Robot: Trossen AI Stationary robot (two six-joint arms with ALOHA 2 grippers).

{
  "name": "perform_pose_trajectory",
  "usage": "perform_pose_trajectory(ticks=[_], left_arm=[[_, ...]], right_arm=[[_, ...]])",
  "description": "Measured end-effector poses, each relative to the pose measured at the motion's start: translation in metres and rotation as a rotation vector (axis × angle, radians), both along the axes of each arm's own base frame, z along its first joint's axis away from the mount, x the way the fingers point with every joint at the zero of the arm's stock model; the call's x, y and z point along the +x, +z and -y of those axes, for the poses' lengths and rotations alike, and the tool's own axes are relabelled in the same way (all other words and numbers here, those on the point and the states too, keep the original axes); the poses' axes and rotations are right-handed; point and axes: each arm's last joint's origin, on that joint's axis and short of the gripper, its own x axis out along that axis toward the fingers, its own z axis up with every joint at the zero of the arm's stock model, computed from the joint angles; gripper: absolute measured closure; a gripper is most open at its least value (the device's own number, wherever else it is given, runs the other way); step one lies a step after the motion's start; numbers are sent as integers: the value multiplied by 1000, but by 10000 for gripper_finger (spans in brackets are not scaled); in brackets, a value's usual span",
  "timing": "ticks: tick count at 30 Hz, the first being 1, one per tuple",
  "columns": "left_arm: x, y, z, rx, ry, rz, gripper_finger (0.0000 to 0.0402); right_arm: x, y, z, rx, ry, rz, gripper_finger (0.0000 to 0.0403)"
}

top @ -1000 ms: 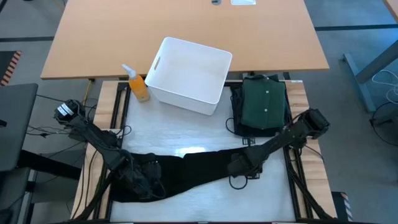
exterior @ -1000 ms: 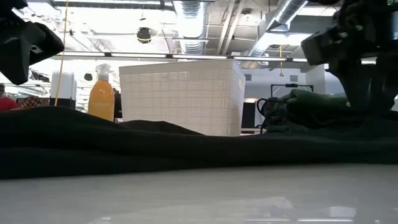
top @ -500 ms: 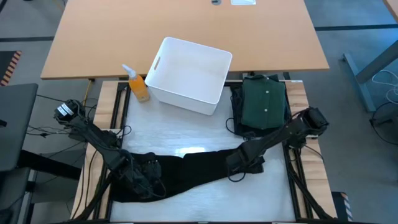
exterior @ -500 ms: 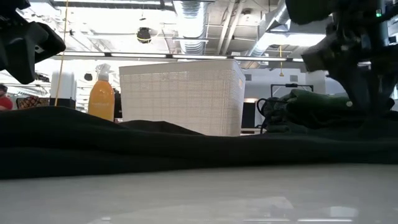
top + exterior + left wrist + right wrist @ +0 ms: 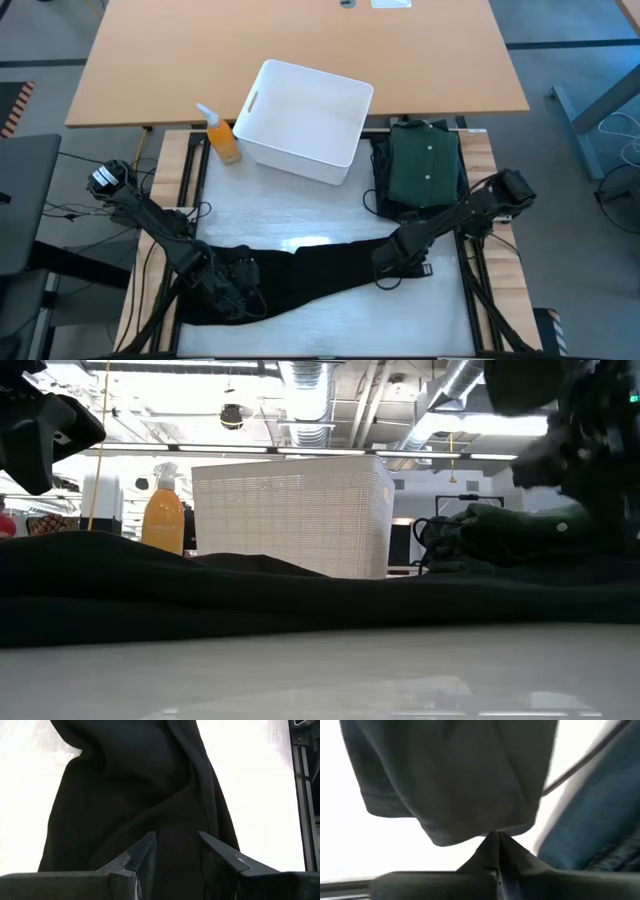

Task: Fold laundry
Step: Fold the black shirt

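Note:
A long dark garment [image 5: 310, 268] lies spread across the near half of the white table top, and in the low view the garment [image 5: 300, 595] shows as a low ridge. My left gripper [image 5: 240, 290] is at its left end, open above the cloth. My right gripper [image 5: 383, 268] is at its right end, its fingers shut at the hem. A folded dark green buttoned shirt [image 5: 425, 168] rests flat at the far right. My left gripper [image 5: 176, 840] has nothing between its two fingers, which stand a little apart above the garment's left end. The fingers slant down from the near left. The cloth lies on the table. My right gripper [image 5: 497, 836] pinches the stitched hem edge [image 5: 487, 831] at the garment's right end, only at the fingertips. The fingers come steeply from above. The cloth beyond the tips bulges, slack.
A white plastic bin [image 5: 305, 120] stands at the far middle of the table, with an orange spray bottle [image 5: 222, 135] to its left. A dark cable [image 5: 580, 765] runs past the garment's right end. Bare table top [image 5: 300, 210] lies between the bin and the garment.
My right gripper has shut at the garment's right end. It has also shifted a little toward the table's right edge and rolled slightly. The garment has kept its place.

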Motion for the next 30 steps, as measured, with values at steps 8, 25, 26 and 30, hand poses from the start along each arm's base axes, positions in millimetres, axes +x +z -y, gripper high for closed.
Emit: perform_pose_trajectory(ticks=[8,25,26,30], left_arm=[[2,2,2,9,-31,33,272],[4,5,6,-17,-33,77,272],[4,5,6,-17,-32,77,272],[4,5,6,-18,-31,77,272]], right_arm=[[-21,38,-6,30,-119,218,385],[1,13,-5,-74,97,189,212],[3,9,-5,-78,103,171,208],[9,-2,-1,-72,124,101,207]])
